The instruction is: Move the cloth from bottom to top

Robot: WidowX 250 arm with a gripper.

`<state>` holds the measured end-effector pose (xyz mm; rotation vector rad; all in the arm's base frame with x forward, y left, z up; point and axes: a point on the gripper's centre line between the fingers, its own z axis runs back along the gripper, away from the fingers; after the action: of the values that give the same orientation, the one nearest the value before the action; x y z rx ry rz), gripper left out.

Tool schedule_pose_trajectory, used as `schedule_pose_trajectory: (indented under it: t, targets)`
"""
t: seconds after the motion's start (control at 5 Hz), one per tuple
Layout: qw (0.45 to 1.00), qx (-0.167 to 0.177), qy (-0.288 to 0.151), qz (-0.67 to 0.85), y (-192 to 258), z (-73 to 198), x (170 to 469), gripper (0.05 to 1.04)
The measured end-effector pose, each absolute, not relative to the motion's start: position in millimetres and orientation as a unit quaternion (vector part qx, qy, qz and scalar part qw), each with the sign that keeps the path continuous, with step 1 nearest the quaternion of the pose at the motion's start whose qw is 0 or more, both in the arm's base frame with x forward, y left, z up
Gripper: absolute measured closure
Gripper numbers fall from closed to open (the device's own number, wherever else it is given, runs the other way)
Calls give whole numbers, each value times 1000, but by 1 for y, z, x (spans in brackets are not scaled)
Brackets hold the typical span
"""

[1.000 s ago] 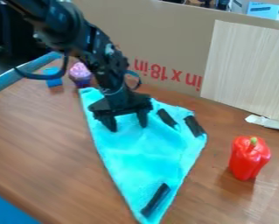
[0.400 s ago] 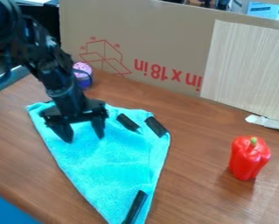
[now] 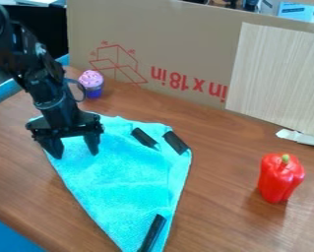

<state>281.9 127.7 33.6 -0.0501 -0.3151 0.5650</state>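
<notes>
1. Turquoise cloth (image 3: 123, 172) lies on the brown wooden table (image 3: 244, 221), its broad end behind and beside your gripper (image 3: 76, 154) and its narrow end running down to the lower edge of the view.

2. The cloth has shifted left since the earliest frame, sliding mainly sideways rather than up. Its black strips (image 3: 144, 138) have travelled with it, and the red pepper (image 3: 281, 177) stands now well apart to the right, where it was before.

3. Over the latest interval your gripper alone has moved a little farther left, while the cloth's visible strips and right edge have held their places. That suggests you have no firm hold on the fabric.

4. Your claw's two fingers are apart, pointing down over the upper left part of the cloth. Whether their tips press on it, you cannot tell from this angle.

5. For the task, the shift looks like little gain: the lower end has yet to come up, so the job appears unfinished. Your likely next step is to take hold of the cloth, probably low down, and carry it toward the cardboard panel (image 3: 185, 54).

6. Soft fabric may bunch or slip, and a wide upward sweep could catch the toy cupcake (image 3: 92, 83) behind it.
</notes>
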Motion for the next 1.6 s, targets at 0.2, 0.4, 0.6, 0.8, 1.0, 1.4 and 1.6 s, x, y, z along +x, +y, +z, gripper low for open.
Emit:
schedule_pose_trajectory:
  t: [0.2,0.4,0.6,0.8,1.0,1.4,1.6]
  targets:
    - [949,-30,-157,271,118,33,287,83]
    - [946,-80,-144,279,98,54,295,83]
    - [941,-107,-139,288,90,70,302,83]
    - [946,-85,-136,283,90,56,308,83]
    - [950,-50,-131,280,94,34,312,83]
    - [956,-9,-164,242,85,22,325,82]
    - [950,-16,-187,250,75,21,343,82]
